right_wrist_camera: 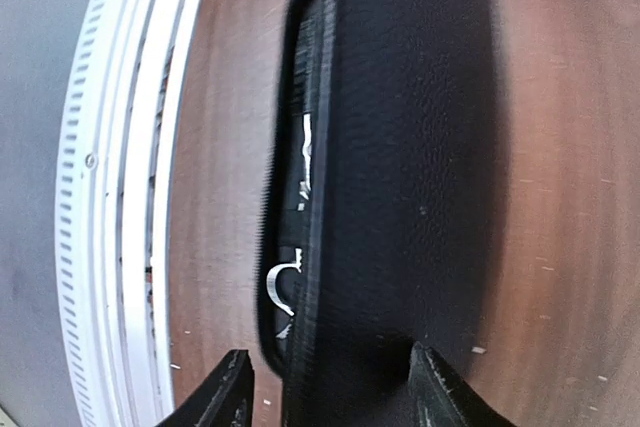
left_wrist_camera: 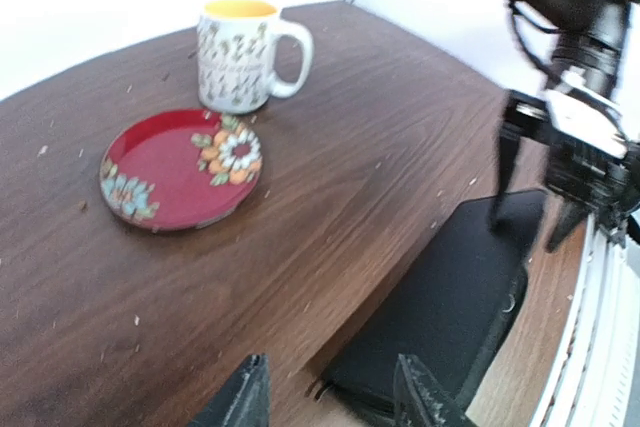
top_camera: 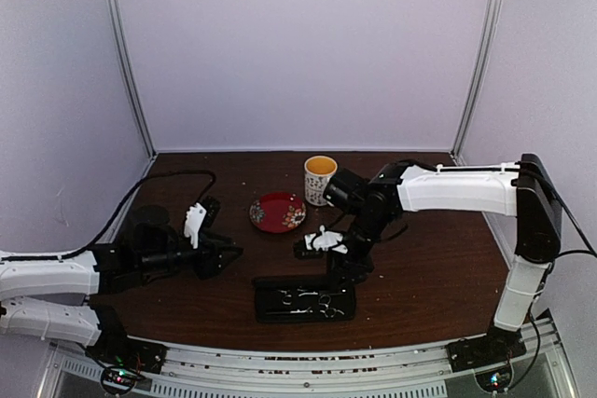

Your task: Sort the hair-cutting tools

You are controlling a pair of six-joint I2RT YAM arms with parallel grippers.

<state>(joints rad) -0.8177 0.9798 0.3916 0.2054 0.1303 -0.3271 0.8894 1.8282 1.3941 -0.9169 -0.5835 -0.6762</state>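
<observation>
The black zip case lies open near the front edge, with silver scissors inside. In the right wrist view I see the lid edge-on, and a silver ring handle shows in the tray behind it. My right gripper is open, its fingers straddling the lid's end. My left gripper is open and empty, low over the table left of the case. I cannot make out the thin black sticks.
A red patterned saucer lies behind the case, also in the left wrist view. A patterned mug stands behind it, seen too by the left wrist. The white front rail runs close by the case.
</observation>
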